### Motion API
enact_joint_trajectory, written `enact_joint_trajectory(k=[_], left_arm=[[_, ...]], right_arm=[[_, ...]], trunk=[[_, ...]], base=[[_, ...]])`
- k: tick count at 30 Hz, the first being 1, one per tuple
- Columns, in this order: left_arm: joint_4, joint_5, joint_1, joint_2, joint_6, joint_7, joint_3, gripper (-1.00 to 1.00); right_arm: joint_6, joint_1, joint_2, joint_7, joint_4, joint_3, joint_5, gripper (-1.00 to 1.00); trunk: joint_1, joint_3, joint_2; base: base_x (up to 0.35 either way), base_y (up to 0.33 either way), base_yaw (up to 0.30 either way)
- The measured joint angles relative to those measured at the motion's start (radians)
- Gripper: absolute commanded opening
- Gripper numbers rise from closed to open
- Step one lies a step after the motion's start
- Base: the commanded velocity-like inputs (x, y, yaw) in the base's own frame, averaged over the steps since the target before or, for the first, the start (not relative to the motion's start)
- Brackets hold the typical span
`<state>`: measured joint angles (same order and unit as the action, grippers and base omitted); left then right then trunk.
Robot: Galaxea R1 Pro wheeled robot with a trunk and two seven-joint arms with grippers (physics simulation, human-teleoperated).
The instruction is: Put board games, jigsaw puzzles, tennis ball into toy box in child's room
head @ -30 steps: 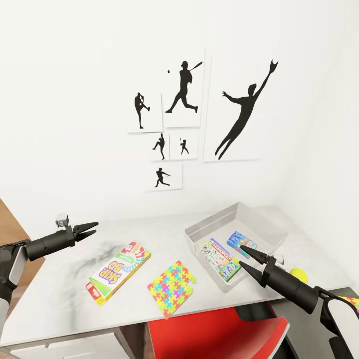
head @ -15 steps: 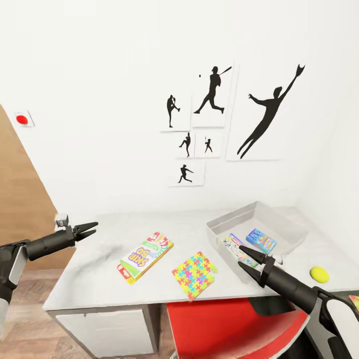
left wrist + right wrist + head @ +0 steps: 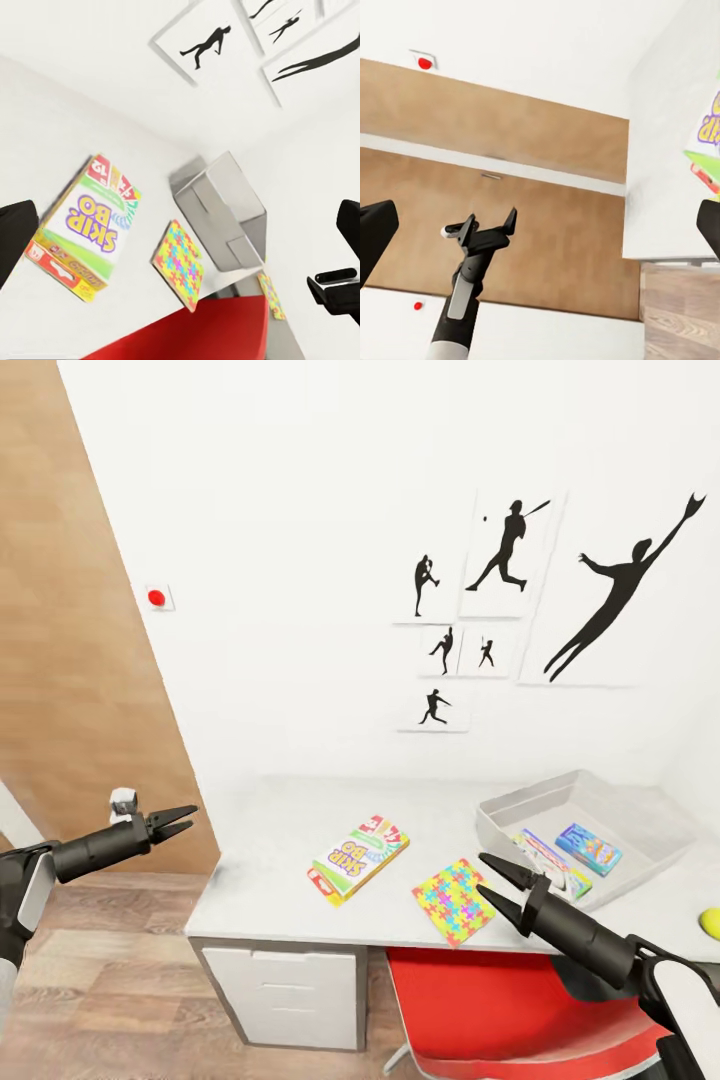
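Observation:
A red-and-white Skip-Bo board game point(image 3: 358, 857) lies flat on the table point(image 3: 280, 830), with a jigsaw puzzle point(image 3: 455, 900) just right of it. The grey toy box point(image 3: 620, 800) at the table's right holds a blue board game point(image 3: 590, 848) and a pale one point(image 3: 548, 857). The tennis ball point(image 3: 711, 922) sits at the picture's right edge. My left gripper point(image 3: 185, 820) hangs open off the table's left end, empty. My right gripper point(image 3: 492, 882) is open above the front edge, near the puzzle. The left wrist view shows the Skip-Bo box point(image 3: 86, 229), the puzzle point(image 3: 180, 264), the toy box point(image 3: 221, 210) and a second jigsaw puzzle point(image 3: 271, 296).
A red chair point(image 3: 500, 1000) is pushed under the table's front, beside white drawers point(image 3: 290, 990). A wooden door point(image 3: 80, 660) stands left of the table, over plank flooring point(image 3: 110, 980). Baseball silhouette posters point(image 3: 510, 610) hang on the white wall.
The camera has swung left, so the table, toy box and posters sit further right in the picture and the wooden door has come into view. Both grippers stay open and empty.

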<state>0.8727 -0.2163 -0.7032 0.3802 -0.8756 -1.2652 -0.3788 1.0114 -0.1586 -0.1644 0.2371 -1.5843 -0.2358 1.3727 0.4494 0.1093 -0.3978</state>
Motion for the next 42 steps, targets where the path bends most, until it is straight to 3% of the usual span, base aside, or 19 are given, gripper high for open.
enact_joint_trajectory(k=[6,8,10,12,14,16,18,19,20,23,24,26,28,30,32,36,38,39,42], left_arm=[[0.000,0.000,0.000,0.000,0.001,0.000,0.000,1.00],[0.000,-0.001,0.000,0.000,0.001,0.000,0.000,1.00],[-0.001,-0.001,0.000,0.002,0.001,0.000,-0.002,1.00],[-0.001,-0.001,0.000,0.002,0.002,0.000,-0.007,1.00],[-0.001,-0.001,0.000,0.003,0.002,0.000,-0.014,1.00],[0.000,-0.001,0.000,0.003,0.002,0.000,-0.019,1.00],[0.000,-0.001,0.000,0.003,0.002,0.000,-0.023,1.00],[-0.001,-0.001,0.000,0.003,0.002,0.000,-0.024,1.00],[-0.001,-0.001,0.000,0.003,0.002,0.000,-0.024,1.00],[-0.001,-0.001,0.000,0.003,0.002,0.000,-0.025,1.00],[-0.001,-0.001,0.000,0.003,0.002,0.000,-0.026,1.00],[-0.001,-0.001,0.000,0.003,0.002,0.000,-0.026,1.00],[-0.001,-0.001,0.000,0.003,0.002,0.000,-0.026,1.00],[-0.001,0.000,0.000,0.003,0.002,0.000,-0.027,1.00],[-0.001,0.000,0.000,0.004,0.002,0.000,-0.027,1.00],[-0.001,0.002,0.000,0.005,0.001,0.000,-0.028,1.00],[-0.001,0.003,0.000,0.010,0.000,0.000,-0.028,1.00],[-0.001,0.003,0.000,0.019,0.001,0.000,-0.028,1.00],[-0.001,0.002,0.001,0.022,0.001,0.000,-0.028,1.00]], right_arm=[[-0.001,0.000,0.001,-0.007,-0.001,0.011,-0.005,1.00],[-0.004,0.000,0.003,-0.021,-0.001,0.036,-0.022,1.00],[-0.007,-0.007,0.006,-0.056,-0.003,0.088,-0.049,1.00],[-0.008,-0.022,0.008,-0.084,-0.003,0.108,-0.055,1.00],[-0.009,-0.075,0.020,-0.141,-0.003,0.131,-0.061,1.00],[-0.003,-0.157,0.053,-0.222,-0.003,0.159,-0.073,1.00],[0.002,-0.250,0.100,-0.342,-0.002,0.197,-0.087,1.00],[0.003,-0.311,0.131,-0.453,-0.001,0.220,-0.084,1.00],[0.005,-0.347,0.148,-0.516,-0.001,0.231,-0.087,1.00],[0.005,-0.561,0.251,-0.904,0.044,0.268,-0.081,1.00],[0.004,-0.632,0.285,-1.018,0.099,0.274,-0.080,1.00],[0.002,-0.735,0.328,-1.155,0.224,0.279,-0.081,1.00],[-0.005,-0.855,0.339,-1.251,0.421,0.280,-0.087,1.00],[-0.050,-0.941,0.339,-1.290,0.579,0.281,-0.088,1.00],[-0.096,-0.975,0.339,-1.302,0.643,0.282,-0.088,1.00],[-0.140,-1.001,0.339,-1.311,0.689,0.305,-0.088,1.00],[-0.151,-1.006,0.339,-1.314,0.694,0.332,-0.089,1.00],[-0.163,-1.008,0.339,-1.315,0.696,0.370,-0.090,1.00],[-0.166,-1.009,0.339,-1.316,0.697,0.382,-0.090,1.00]], trunk=[[0.000,0.000,0.000],[0.000,0.000,0.000],[0.000,0.000,0.000],[0.000,0.000,0.000],[0.000,0.000,0.000],[0.000,0.000,0.000],[0.000,0.000,0.000],[0.000,-0.001,0.000],[0.000,0.000,0.000],[0.000,-0.001,0.000],[0.000,-0.001,0.000],[0.000,0.000,0.000],[0.000,0.000,0.000],[0.000,0.000,0.000],[0.000,0.000,0.000],[0.000,0.000,0.000],[0.000,0.000,0.000],[0.000,0.000,0.000],[0.000,0.000,0.000]], base=[[0.018,0.227,0.010],[0.026,0.070,0.002],[0.012,0.031,0.001],[0.007,0.018,0.001],[0.004,0.009,0.000],[0.002,0.005,0.000],[0.001,0.002,0.000],[0.001,0.002,0.000],[0.000,0.000,0.000],[0.000,0.000,0.000],[0.000,0.000,0.000],[0.000,0.000,0.000],[0.000,0.032,0.000],[0.000,0.145,0.000],[0.000,0.213,0.000],[0.000,0.265,0.000],[0.000,0.287,0.000],[0.000,0.292,0.000],[0.002,0.291,0.000]])
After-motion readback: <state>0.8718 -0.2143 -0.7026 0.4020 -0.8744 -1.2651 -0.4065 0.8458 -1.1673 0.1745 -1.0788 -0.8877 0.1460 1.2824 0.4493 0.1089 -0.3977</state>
